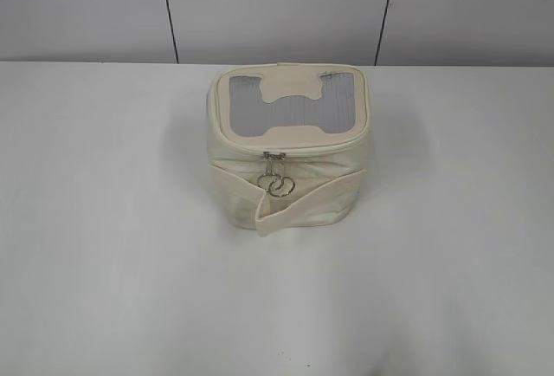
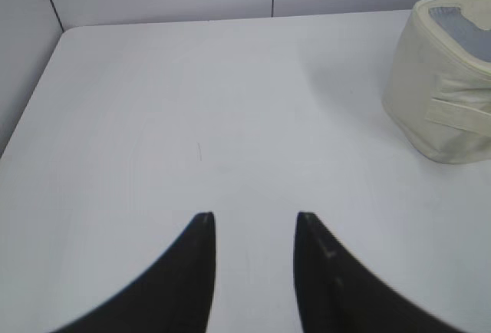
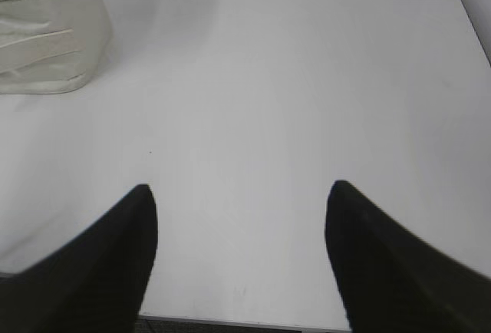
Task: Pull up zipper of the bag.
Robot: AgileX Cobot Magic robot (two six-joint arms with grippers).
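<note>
**Cream bag upright on the white bench, both pincers apart and well clear of it**

No brand, label or writing can be read on anything in view.

In the left wrist view the left pincer hangs over bare bench with its two dark fingers apart and nothing between them. The small boxy cream-beige fabric bag lies well apart from it, up and to the right, at the edge of that view.

In the exterior view the bag stands upright near the middle of the plain white bench, lid up, showing a grey ribbed window with a cream H-shaped patch. The cream zipper track runs round the lid rim. Its two small metal sliders sit together at the front middle, and their thin silver ring pulls hang down, overlapping, just above the wide cream strap across the body. Neither arm shows here.

In the right wrist view the right pincer is spread wide over bare bench, gripping nothing. The bag sits well apart, in the upper left corner. Nothing lies between either pincer and the bag.
</note>
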